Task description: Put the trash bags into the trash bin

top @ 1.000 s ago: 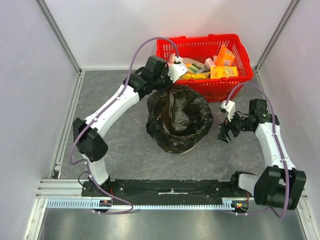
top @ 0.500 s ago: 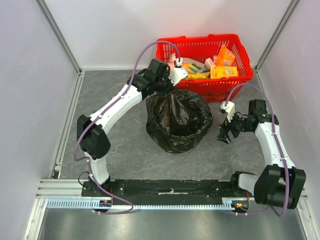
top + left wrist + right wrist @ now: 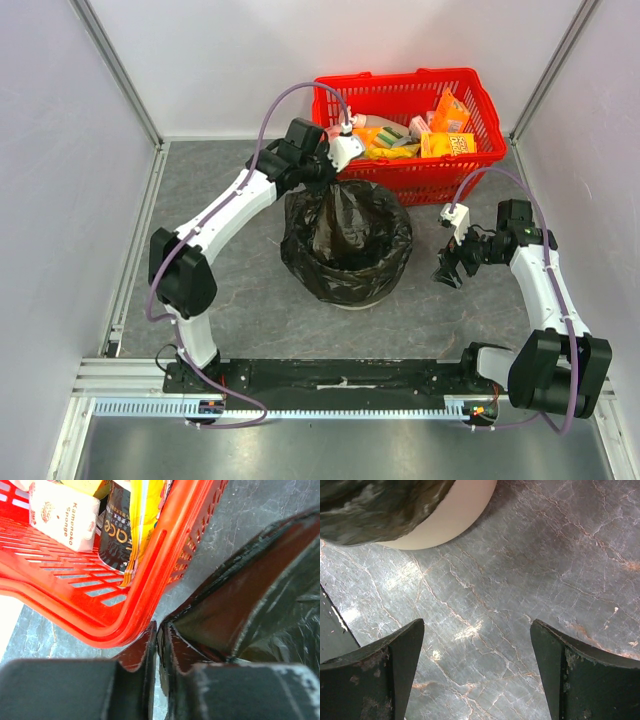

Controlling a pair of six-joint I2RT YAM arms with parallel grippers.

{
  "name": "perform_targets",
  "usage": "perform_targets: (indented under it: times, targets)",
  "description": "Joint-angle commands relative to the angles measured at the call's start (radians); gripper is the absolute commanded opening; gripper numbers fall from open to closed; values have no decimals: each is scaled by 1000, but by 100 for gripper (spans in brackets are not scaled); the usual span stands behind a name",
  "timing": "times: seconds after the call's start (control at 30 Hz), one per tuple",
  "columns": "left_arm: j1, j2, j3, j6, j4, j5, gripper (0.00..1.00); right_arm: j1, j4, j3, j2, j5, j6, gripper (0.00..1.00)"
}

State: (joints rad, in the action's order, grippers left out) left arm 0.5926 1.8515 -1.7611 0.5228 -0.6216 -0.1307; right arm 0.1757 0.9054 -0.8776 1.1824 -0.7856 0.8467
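Trash bag (image 3: 345, 245) of glossy black plastic lines and drapes over the round beige trash bin (image 3: 445, 520), which stands near the middle of the grey marbled tabletop (image 3: 230, 300), only a sliver of its plain wall showing below the plastic. The left jaws are closed on a fold of the bag's far rim, drawing it up into a taut peak just beside the front wall of a red mesh shopping basket (image 3: 440, 178). The basket sits against the tabletop's far edge, toward the far right corner, and holds orange snack packets (image 3: 450, 130) and a white sponge box (image 3: 62, 512); whether the bag touches the basket cannot be told. The right jaws stand wide apart and grip nothing, hanging over bare tabletop to the right of the bin, near it but clear of both bin and bag.
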Motion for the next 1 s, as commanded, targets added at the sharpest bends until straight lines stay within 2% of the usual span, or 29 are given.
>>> perform_targets:
  times: [0.0,0.13,0.4,0.63,0.83,0.97]
  targets:
    - [3,-18,46,23,-20,-53,24,8,4,3,-7,3,11,94]
    - [0,-38,48,10,-20,-79,43,8,3,2,-3,3,11,94]
    - [1,-92,19,-41,-18,-92,75,8,4,5,-4,5,14,95]
    - [1,-156,-47,-76,20,11,78,8,4,5,-3,6,14,95]
    - [18,-242,-61,-60,-24,-187,79,8,4,3,0,6,14,95]
    - [65,-285,-8,-55,-35,-221,79,8,4,3,3,6,15,95]
